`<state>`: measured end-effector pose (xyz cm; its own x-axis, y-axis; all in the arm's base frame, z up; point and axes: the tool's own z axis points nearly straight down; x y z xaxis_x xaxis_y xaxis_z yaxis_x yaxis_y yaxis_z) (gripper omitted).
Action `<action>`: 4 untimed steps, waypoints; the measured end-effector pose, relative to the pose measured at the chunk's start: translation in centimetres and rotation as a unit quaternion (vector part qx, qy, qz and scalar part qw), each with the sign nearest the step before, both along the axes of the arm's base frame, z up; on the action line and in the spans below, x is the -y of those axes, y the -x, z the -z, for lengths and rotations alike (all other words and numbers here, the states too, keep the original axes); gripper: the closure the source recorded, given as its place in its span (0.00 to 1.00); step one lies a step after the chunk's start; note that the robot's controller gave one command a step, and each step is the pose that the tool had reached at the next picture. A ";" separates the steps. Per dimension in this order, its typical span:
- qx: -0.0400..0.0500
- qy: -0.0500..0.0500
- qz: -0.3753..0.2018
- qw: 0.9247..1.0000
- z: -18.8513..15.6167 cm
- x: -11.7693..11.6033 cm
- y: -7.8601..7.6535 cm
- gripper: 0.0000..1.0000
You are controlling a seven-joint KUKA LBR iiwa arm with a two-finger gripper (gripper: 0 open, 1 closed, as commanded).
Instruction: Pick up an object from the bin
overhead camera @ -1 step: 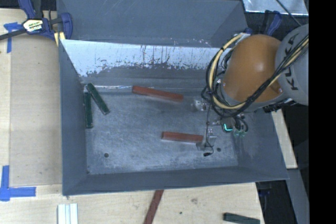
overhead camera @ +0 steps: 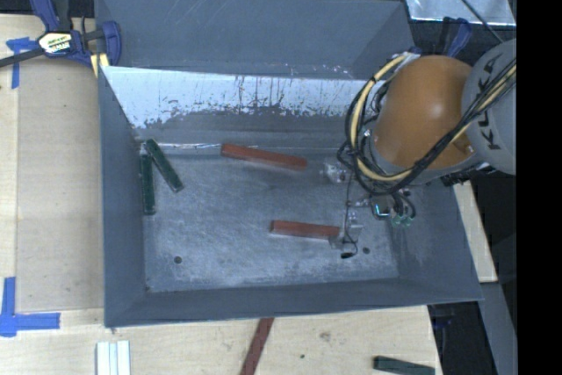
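Red-brown stick (overhead camera: pixel 303 230) lies flat near the front of the bin (overhead camera: pixel 123 215), pointing left to right. Its right end meets the gripper (overhead camera: pixel 349 243), which is too small and dark to tell its grip.

1. A reddish-brown strip (overhead camera: pixel 263 158) lies flat toward the back of the bin (overhead camera: pixel 123 215), slightly slanted.
2. A slanted dark green stick (overhead camera: pixel 164 166) and a second green stick (overhead camera: pixel 147 185) lie at the left, their upper ends close together.

Lower red-brown strip (overhead camera: pixel 299 229) in bin (overhead camera: pixel 263 299), hand (overhead camera: pixel 349 245) by its right end.
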<state>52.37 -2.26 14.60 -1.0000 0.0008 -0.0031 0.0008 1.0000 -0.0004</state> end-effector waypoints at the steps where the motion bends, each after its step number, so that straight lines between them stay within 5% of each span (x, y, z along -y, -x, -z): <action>1: -0.001 0.000 0.039 0.999 7.6 0.2 1.5 1.00; 2: -0.001 0.000 0.039 0.999 7.6 0.2 1.5 1.00; 3: -0.004 0.000 0.048 0.999 2.6 0.4 1.0 1.00; 4: 0.000 0.000 0.054 0.999 -10.6 -0.9 1.8 1.00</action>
